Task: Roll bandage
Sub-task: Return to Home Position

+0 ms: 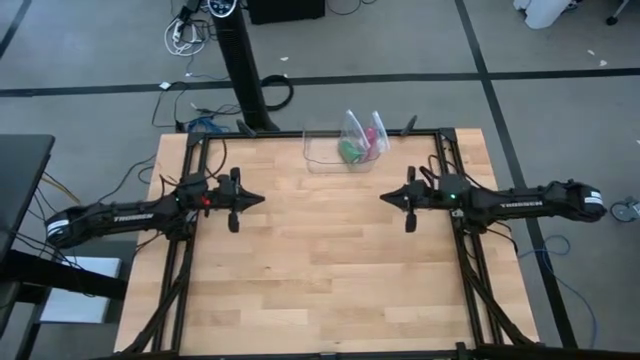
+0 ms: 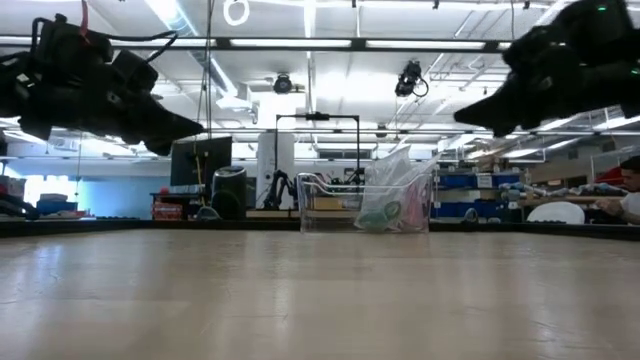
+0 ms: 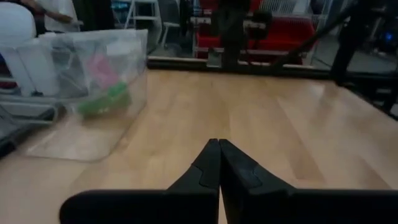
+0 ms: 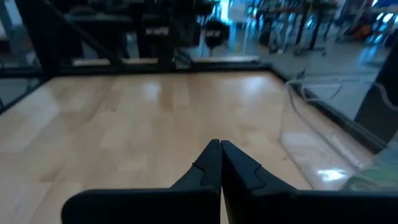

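Observation:
The green bandage point(image 1: 350, 150) lies inside a clear plastic bag in a clear bin point(image 1: 322, 163) at the table's far middle; it also shows in the low view point(image 2: 385, 214) and the left wrist view point(image 3: 104, 99). A small pink item point(image 1: 372, 134) sits in a bag beside it. My left gripper point(image 1: 262, 199) hovers shut above the table's left middle, pointing right. My right gripper point(image 1: 382, 198) hovers shut at the right middle, pointing left. Both are empty and well clear of the bin.
The clear bin's wall point(image 3: 74, 146) stands near the far edge. Dark frame rails point(image 1: 195, 160) run along the table's left, right and far sides. Bare wooden tabletop point(image 1: 320, 270) lies between and in front of the arms.

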Motion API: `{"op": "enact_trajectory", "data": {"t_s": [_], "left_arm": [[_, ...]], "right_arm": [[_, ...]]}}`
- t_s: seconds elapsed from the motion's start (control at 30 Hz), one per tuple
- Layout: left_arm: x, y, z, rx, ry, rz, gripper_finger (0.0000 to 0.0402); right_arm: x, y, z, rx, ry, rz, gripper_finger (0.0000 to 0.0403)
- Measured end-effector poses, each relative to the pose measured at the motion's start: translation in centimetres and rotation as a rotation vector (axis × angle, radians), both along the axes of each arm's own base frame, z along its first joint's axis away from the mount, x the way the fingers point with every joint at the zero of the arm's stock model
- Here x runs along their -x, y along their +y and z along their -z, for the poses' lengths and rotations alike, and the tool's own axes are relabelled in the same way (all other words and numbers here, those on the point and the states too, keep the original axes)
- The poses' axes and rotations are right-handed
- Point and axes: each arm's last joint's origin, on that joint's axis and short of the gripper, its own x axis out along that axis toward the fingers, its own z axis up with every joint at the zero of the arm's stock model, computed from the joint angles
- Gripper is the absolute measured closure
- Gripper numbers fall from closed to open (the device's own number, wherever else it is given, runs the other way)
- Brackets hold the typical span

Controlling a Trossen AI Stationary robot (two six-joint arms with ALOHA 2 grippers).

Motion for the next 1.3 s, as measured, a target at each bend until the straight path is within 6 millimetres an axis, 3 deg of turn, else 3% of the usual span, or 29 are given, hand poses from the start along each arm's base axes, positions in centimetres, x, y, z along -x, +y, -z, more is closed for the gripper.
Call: {"op": "enact_trajectory", "data": {"t_s": [0.33,0.57,0.7,0.83,1.0,1.3], "left_arm": [[1.1,-1.4,-0.8,-0.039,-0.038,-0.015,0.0396],[2.4,-2.2,-1.0,-0.038,-0.061,0.008,0.0396],[3.2,-2.5,-1.2,-0.022,-0.092,0.009,0.0396],[3.6,-2.6,-1.7,-0.058,-0.119,0.005,0.0396],[3.5,-2.4,-1.4,-0.069,-0.112,-0.057,0.0396],[3.5,-2.1,-1.2,-0.073,-0.098,-0.147,0.0396]], "right_arm": [[2.8,2.2,0.7,0.062,-0.122,0.055,0.0403],[4.4,3.2,1.4,0.014,-0.084,-0.046,0.0403],[5.3,3.3,0.6,0.013,-0.128,-0.138,0.0403],[5.6,2.9,0.5,0.009,-0.039,-0.099,0.0403],[5.0,2.5,1.0,0.001,-0.144,-0.119,0.0403],[4.8,1.5,1.3,-0.021,-0.112,-0.024,0.0400]]}}
